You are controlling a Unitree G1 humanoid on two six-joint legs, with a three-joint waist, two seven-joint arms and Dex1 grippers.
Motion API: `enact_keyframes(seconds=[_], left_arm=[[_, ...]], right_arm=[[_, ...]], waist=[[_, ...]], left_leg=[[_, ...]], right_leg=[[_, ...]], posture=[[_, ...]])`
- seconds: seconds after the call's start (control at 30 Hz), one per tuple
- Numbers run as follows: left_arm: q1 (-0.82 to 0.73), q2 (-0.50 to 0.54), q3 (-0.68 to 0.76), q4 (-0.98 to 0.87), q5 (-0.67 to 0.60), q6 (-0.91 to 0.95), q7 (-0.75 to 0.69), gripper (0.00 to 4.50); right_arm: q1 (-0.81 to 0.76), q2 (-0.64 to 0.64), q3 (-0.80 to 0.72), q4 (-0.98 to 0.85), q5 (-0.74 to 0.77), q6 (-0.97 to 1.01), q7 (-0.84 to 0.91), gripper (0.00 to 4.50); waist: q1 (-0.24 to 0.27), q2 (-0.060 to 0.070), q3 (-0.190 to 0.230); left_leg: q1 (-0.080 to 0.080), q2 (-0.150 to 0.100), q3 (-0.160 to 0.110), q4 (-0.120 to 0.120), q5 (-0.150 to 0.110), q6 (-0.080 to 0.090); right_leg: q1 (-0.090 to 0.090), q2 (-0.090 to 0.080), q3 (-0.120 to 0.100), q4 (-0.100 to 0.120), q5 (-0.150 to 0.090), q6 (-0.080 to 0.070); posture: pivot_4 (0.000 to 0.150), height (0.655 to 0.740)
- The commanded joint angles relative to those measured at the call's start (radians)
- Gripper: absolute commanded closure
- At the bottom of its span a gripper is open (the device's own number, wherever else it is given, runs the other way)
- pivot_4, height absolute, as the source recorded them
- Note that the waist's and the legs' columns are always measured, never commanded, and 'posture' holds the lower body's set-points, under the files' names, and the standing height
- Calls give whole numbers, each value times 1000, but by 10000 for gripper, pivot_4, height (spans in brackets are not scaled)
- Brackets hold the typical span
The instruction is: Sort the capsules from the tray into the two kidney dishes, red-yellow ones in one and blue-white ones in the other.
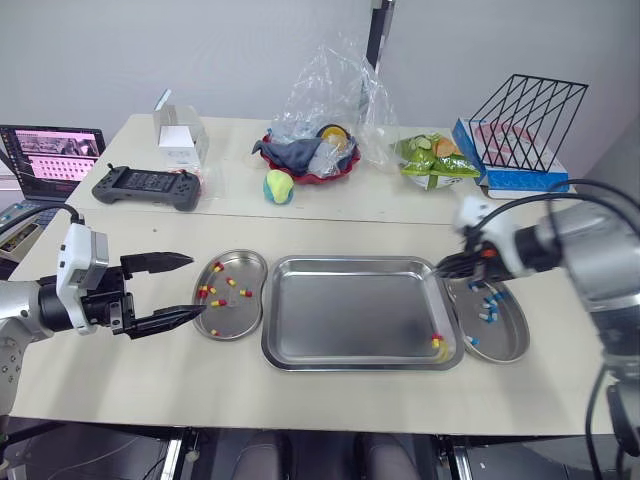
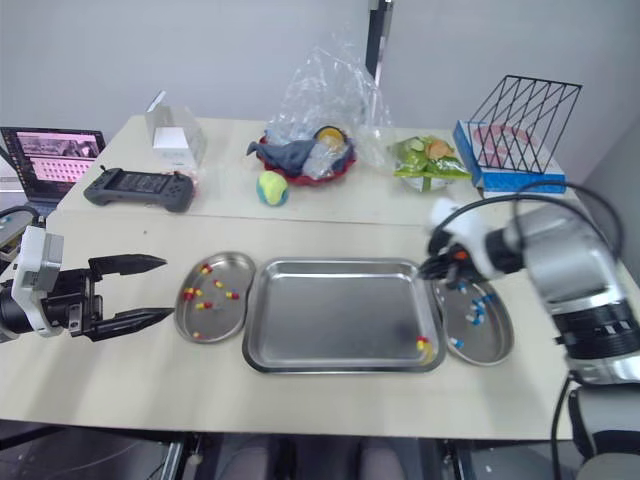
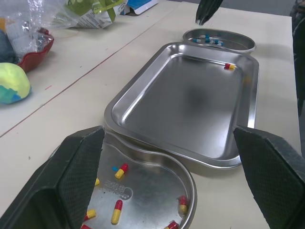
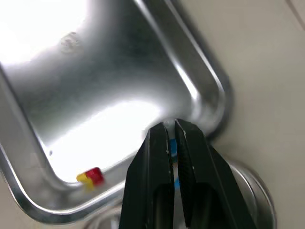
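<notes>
**One capsule to go, tucked in a corner**

A red-yellow capsule (image 1: 437,342) lies in the tray's (image 1: 350,262) near right corner, against the wall. Left of the tray, the left end effector (image 1: 198,285) gapes beside the red-yellow dish (image 1: 245,318). The right end effector (image 1: 443,268), fingers nearly together, hangs at the tray's far right corner by the blue-white dish (image 1: 515,345). The risk is that fingers skid off the wall and flick the capsule out.

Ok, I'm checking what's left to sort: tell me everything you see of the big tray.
The rectangular shiny steel tray lies flat on the beige table, between the left steel kidney dish and the right steel kidney dish, its raised rim touching theirs. It has rounded corners and a mirror-like floor. It is nearly bare: one red-yellow capsule lies in its near right corner.
</notes>
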Motion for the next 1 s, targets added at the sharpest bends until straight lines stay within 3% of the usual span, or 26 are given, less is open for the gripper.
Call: enact_keyframes(seconds=[0.03, 0.23, 0.37, 0.67, 1.0], left_arm=[[-34, 15, -7, -1, -15, -2, -13, 0], [-77, 14, -47, 34, 7, -19, -26, 0], [-101, 14, -65, 56, 14, -24, -32, 0], [-72, 4, 11, 135, 16, -23, 20, 0], [45, -19, 151, 435, 150, -252, 101, 0]], right_arm=[[91, -79, -88, 16, 27, -8, -43, 44440], [237, -102, -126, -46, 76, 24, -107, 44440], [319, -103, -160, -69, 102, 30, -157, 31099], [306, -129, -306, 61, 189, -48, -195, 514], [350, -2, -666, 399, 290, -385, -370, 514]], waist=[[2, 0, 0], [-18, 1, 0], [-18, 1, 0], [-19, 1, 0], [-17, 1, 0]], left_leg=[[0, 0, 0, 0, 0, 0], [2, 0, 0, -2, 1, -1], [2, 0, 0, -2, 1, -1], [2, 0, 0, -3, 1, -1], [5, 0, 2, -4, 1, -1]], right_leg=[[0, 0, 0, 0, 0, 0], [0, 2, 1, 1, 0, -1], [0, 1, 1, 0, 0, -1], [1, 1, 1, 0, 0, -1], [5, 1, 0, -2, 0, -1]], posture=[[1500, 7204], [1500, 7204], [1500, 7204], [1500, 7204], [1500, 7204]])
